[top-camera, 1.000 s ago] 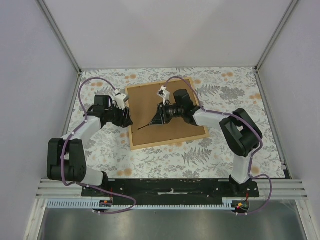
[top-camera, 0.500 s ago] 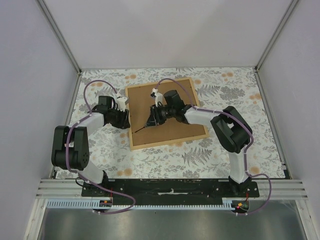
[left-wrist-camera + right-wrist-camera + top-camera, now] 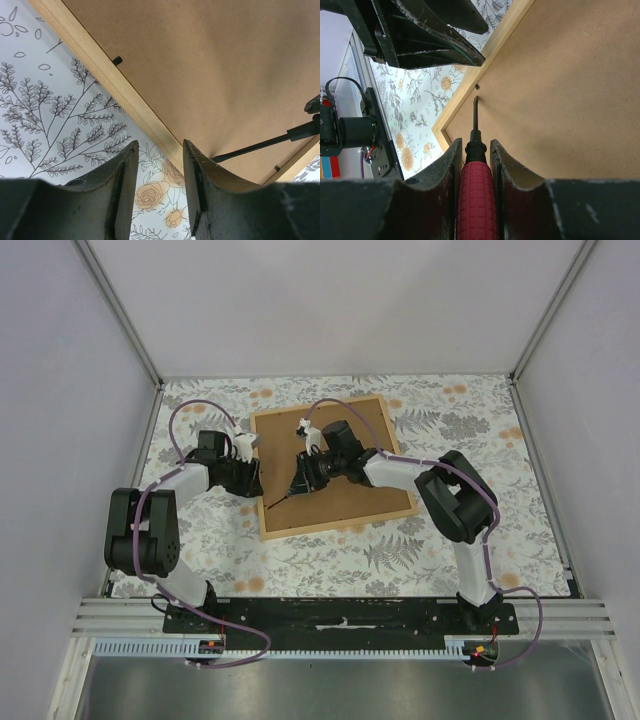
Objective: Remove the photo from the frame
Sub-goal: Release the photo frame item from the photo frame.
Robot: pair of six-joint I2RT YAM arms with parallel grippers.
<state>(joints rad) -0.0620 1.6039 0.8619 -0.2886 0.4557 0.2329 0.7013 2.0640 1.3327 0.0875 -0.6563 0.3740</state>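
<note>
Top external view: I see the large rectangular frame of light-tan wooden strips (image 3: 340, 524) lying back-up on the floral-patterned desk (image 3: 450, 430). Its brown backing board (image 3: 370, 485) faces the camera, and both arms reach in over its left part.
Left fingers (image 3: 250, 480): they sit at the frame's left strip. In my left wrist view they stand apart with a clear gap and nothing clamped. The strip runs diagonally into that gap, with desk pattern on one side of it and brown board on the other.
Right fingers (image 3: 303, 478): closed tight on the ribbed red handle of a black-shafted screwdriver (image 3: 282, 497), the handle seated squarely between them.
Screwdriver tip: straight ahead of the right fingers, over the board and just short of a small black tab (image 3: 477, 86) at the strip's inner edge. I cannot tell whether the tip touches the board.
Beyond the tip: in my right wrist view the left arm's dark housing hangs just past the strip, over the desk.
Ahead of the left fingers: a second small black tab (image 3: 117, 61) sits on the strip's inner edge, and the screwdriver's shaft comes in from their right.
Photo: hidden from me in every view. The backing board fills the whole opening inside the strips.
</note>
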